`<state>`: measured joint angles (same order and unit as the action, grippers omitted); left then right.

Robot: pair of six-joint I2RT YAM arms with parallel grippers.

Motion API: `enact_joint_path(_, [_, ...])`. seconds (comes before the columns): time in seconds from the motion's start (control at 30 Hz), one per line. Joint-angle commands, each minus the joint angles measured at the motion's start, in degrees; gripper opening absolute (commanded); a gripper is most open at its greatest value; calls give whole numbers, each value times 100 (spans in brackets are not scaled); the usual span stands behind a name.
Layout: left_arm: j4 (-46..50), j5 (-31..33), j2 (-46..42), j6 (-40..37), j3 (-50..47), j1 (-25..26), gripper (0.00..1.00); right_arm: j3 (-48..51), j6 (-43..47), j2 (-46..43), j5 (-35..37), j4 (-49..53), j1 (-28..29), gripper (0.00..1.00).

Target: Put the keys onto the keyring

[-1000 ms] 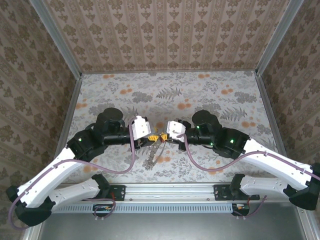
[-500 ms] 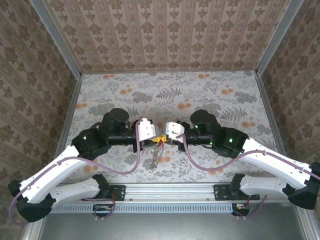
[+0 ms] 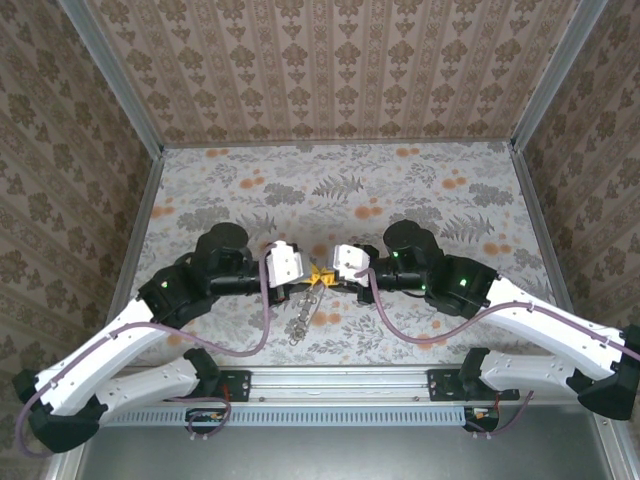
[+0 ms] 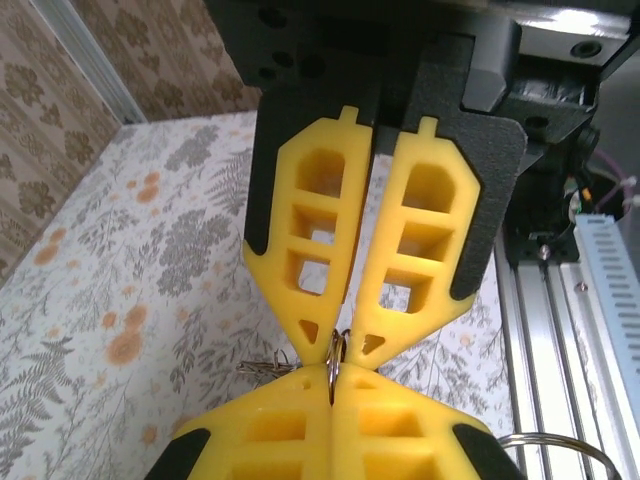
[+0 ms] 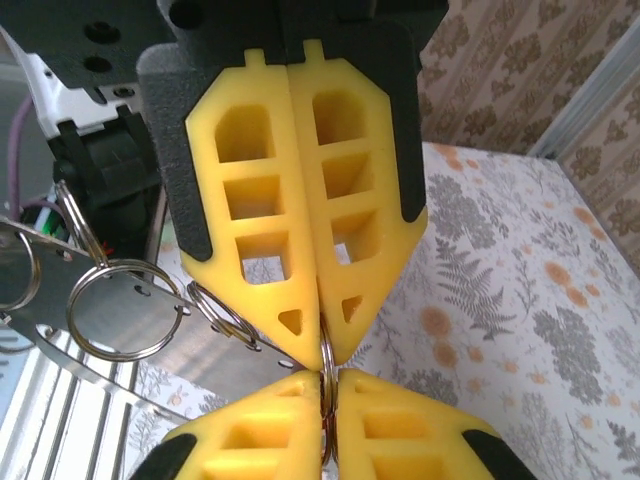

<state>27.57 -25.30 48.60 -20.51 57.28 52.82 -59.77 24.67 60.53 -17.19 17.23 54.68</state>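
Grippers tip to tip at centre of top view, over floral table (image 3: pixel 420 190). Left gripper (image 4: pixel 331 378), bottom of left wrist view: clamped together, thin keyring (image 4: pixel 338 347) pinched edge-on in seam. Right gripper (image 5: pixel 327 388), bottom of right wrist view: narrow slit, ring edge inside it; gripping or merely around it, cannot tell. Chain (image 3: pixel 300 322) dangles below meeting point, lower centre. Split ring (image 5: pixel 126 265) and flat metal piece (image 5: pixel 215 350) at left of right wrist view.
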Motion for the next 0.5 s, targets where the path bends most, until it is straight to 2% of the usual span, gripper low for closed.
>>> enact_joint_path(0.0, [-1270, -880, -279, 575, -233, -237, 0, 146, -146, -127, -386, -585, 70, 13])
enact_joint_path(0.1, [-1899, -1384, -412, 891, -465, -449, 0, 219, -146, -223, -480, -723, 70, 14])
enact_joint_path(0.27, [-2305, -1748, -541, 1186, -655, -597, 0, 347, -189, -397, -624, -877, 65, 16])
enact_joint_path(0.47, [-3238, -2186, -667, 1690, -1091, -676, 0, 404, -252, -393, -793, -996, 65, 15])
